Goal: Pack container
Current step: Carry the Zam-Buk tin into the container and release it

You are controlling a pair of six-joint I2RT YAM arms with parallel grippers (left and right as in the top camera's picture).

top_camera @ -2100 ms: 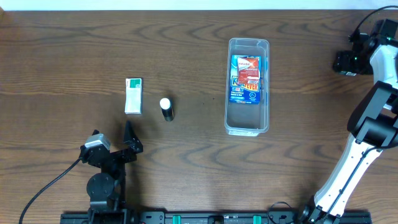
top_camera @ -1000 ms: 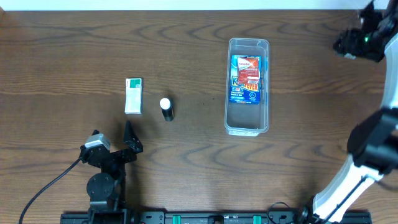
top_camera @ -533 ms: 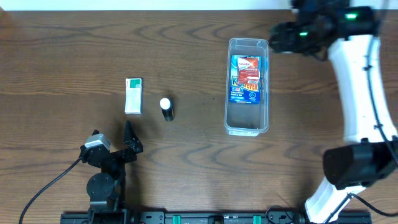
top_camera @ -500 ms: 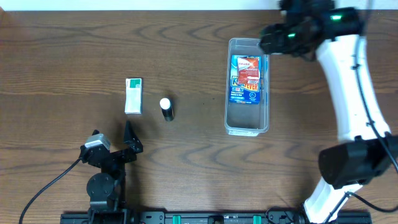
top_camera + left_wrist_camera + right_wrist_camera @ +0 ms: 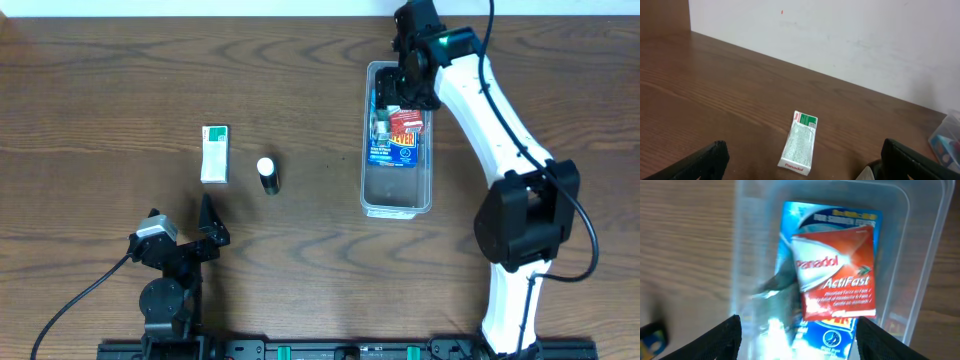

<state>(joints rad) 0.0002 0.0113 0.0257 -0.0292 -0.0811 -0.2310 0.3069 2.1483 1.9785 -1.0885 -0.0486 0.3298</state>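
Near left on the dark wood-grain tabletop (image 5: 100,90): left fingers (image 5: 710,160), spread wide, gripping nothing. Just beyond, a small dark bottle (image 5: 267,175) with a round white cap, and left of it a flat white-and-green carton (image 5: 215,153), apart from the bottle. Only from the left wrist: red "Panadol" lettering on the carton's near end, and a pale wall (image 5: 840,30) behind the tabletop's far edge.

Right of centre, well apart from both: the container (image 5: 398,209), clear plastic, long, narrow, round-cornered, its near part bare. Farther in, a glossy blue pack (image 5: 830,217) lying flat, with a red sachet (image 5: 835,277) on top. Legible only from the right wrist: "Panadol ActiFast" on the sachet, plus a blurred silvery patch at its left, not identifiable.

Over the container's far end: right fingers (image 5: 730,337), parted about half as wide as the container, clasping nothing visible.

Against two seconds ago: right arm swung in from the far right edge to above the container; carton, bottle and left arm unmoved.
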